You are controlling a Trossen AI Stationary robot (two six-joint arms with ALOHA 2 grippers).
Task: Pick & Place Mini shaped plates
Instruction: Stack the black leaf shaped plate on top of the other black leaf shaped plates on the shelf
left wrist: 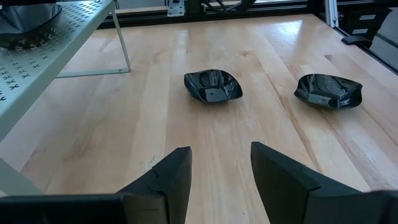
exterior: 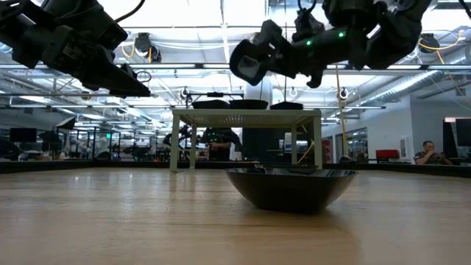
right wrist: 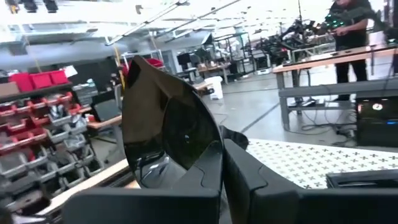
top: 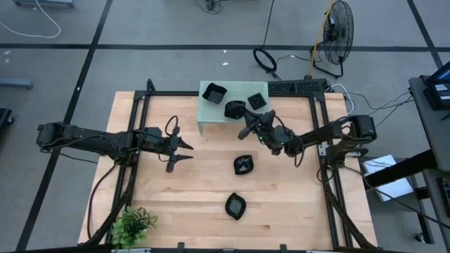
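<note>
Three glossy black mini plates sit on the pale green perforated stand (top: 211, 116): one (top: 213, 91) at its left, one (top: 234, 109) near the middle, one (top: 256, 102) at its right. Two more rest on the table, a wavy square one (top: 243, 165) (left wrist: 213, 85) and another (top: 235, 206) (left wrist: 328, 91) nearer the near edge. My right gripper (top: 247, 128) hovers by the stand's near right edge, shut on a further plate (right wrist: 165, 118). My left gripper (top: 184, 151) (left wrist: 221, 171) is open, above the table left of centre, pointing right. My right gripper pinches the black plate by its rim (right wrist: 199, 158) between the two fingers (right wrist: 249, 180). The plate is lifted clear of the table, standing on edge and rising above the fingers, with its hollow side showing in the right wrist view. In the low view it (exterior: 250, 62) hangs high above the tabletop.
A small green plant (top: 133, 223) stands at the table's near left corner. Black frame rails (top: 137, 112) run along the table's sides. Bare wood lies between the stand and the two loose plates. A fan (top: 337, 31) and cables are on the floor beyond.
</note>
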